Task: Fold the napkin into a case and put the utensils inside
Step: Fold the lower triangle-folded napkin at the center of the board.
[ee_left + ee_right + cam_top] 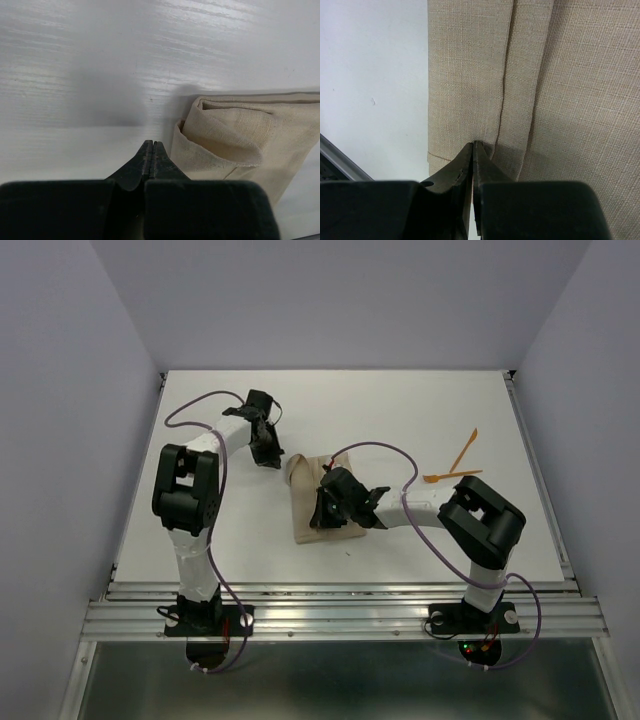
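The napkin (318,502) lies folded into a narrow layered tan oblong, the case, at the table's middle. In the left wrist view its end (235,135) shows an open pocket of folded layers. My left gripper (268,454) is shut and empty, its tips (151,143) a little above the table just left of the cloth's far end. My right gripper (327,504) is shut, its tips (473,144) pressed on the cloth (470,75) beside a lengthwise fold edge, with no cloth seen between the jaws. Two orange utensils (463,452) (452,476) lie on the table to the right, apart from the cloth.
The white table (400,410) has a raised rail on its right side (540,470) and a metal rail along the near edge (340,590). Purple cables loop off both arms. Grey walls close in the left, right and back.
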Robot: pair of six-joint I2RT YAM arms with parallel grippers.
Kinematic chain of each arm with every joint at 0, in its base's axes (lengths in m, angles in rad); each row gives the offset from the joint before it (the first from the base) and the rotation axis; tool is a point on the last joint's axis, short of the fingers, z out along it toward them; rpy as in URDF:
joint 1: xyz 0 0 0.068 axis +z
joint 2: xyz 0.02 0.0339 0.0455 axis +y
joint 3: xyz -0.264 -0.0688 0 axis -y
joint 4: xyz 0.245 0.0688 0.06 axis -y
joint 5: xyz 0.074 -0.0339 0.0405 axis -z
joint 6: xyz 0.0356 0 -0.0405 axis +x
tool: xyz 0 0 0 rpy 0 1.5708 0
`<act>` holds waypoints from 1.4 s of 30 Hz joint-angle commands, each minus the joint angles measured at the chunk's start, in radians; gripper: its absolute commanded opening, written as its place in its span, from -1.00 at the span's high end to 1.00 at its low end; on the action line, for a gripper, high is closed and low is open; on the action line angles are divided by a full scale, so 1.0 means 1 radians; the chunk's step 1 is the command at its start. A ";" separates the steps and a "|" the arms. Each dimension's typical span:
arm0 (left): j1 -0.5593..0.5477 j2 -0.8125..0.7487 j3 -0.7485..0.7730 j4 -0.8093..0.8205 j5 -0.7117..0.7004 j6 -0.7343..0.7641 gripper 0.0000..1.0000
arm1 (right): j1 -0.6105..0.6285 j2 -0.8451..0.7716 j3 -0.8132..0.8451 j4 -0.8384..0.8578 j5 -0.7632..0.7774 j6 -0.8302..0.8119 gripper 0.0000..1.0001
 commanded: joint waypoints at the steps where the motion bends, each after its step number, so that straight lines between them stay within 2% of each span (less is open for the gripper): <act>1: -0.021 0.006 0.062 0.021 0.007 0.006 1.00 | 0.001 0.000 -0.026 -0.094 0.029 -0.022 0.85; 23: -0.111 0.108 0.172 0.019 0.046 -0.005 1.00 | 0.001 0.001 -0.019 -0.106 0.029 -0.025 0.85; 35: -0.129 0.154 0.151 0.055 0.072 -0.017 1.00 | 0.001 -0.017 -0.014 -0.120 0.029 -0.034 0.85; 42: -0.130 0.163 0.105 0.071 0.070 -0.021 1.00 | -0.008 -0.115 0.046 -0.184 0.176 -0.049 0.78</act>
